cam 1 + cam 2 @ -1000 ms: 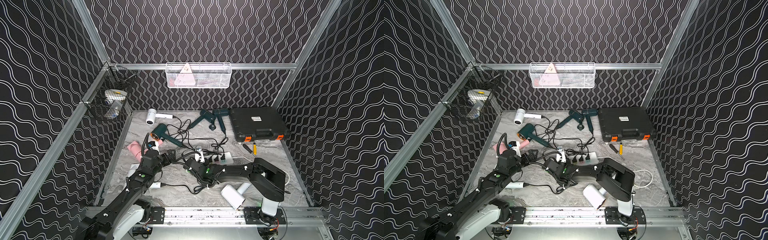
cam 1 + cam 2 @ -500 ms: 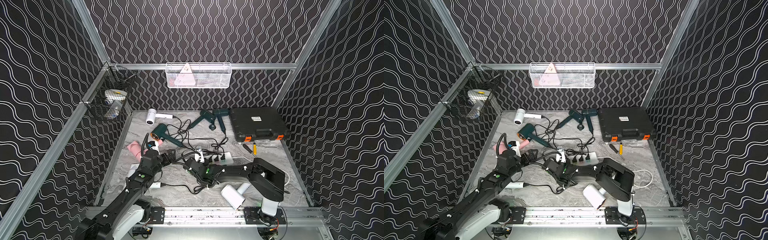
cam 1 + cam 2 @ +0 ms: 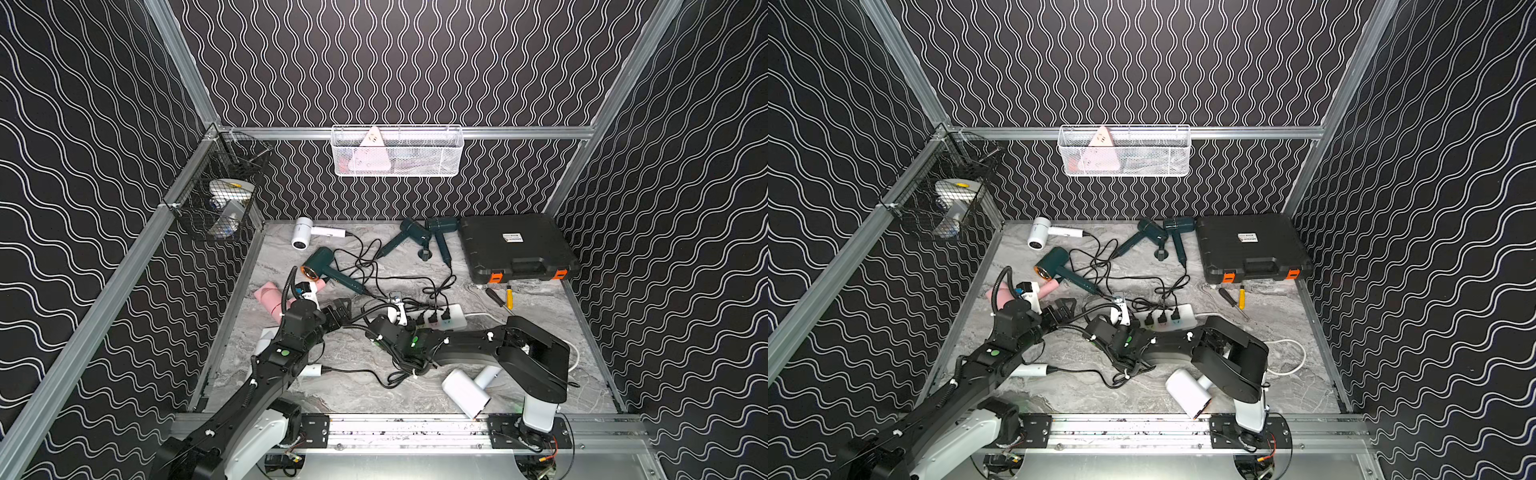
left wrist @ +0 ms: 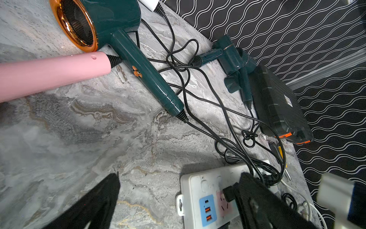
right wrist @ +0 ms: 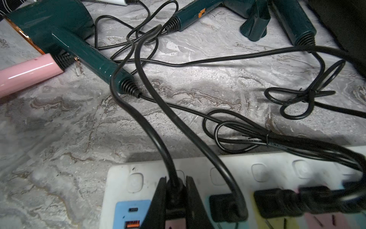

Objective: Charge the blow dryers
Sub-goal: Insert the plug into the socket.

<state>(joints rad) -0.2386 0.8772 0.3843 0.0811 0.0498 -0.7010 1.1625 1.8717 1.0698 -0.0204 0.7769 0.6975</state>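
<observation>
Fingers [image 5: 156, 202] of the right gripper [image 5: 175, 179] stay pinched on a black plug [image 5: 174, 190] at the power strip [image 5: 122, 178]; nothing has shifted, so seating seems unfinished. Its blow dryer [image 5: 89, 59], possibly the teal one, lies just behind. Left gripper [image 3: 341, 309] hangs spread.

In a top view, the left gripper [image 3: 1065, 309] hangs with its jaws spread above the marble table [image 3: 1079, 399], just short of the white power strip [image 3: 1187, 311]. The right gripper [image 3: 1126, 321] is down at the end of the strip nearer the left arm. Black cords [image 3: 1100, 266] tangle back towards a copper-ringed teal dryer [image 3: 1050, 259]. A pink dryer [image 3: 1000, 296] lies beside the left arm.
</observation>
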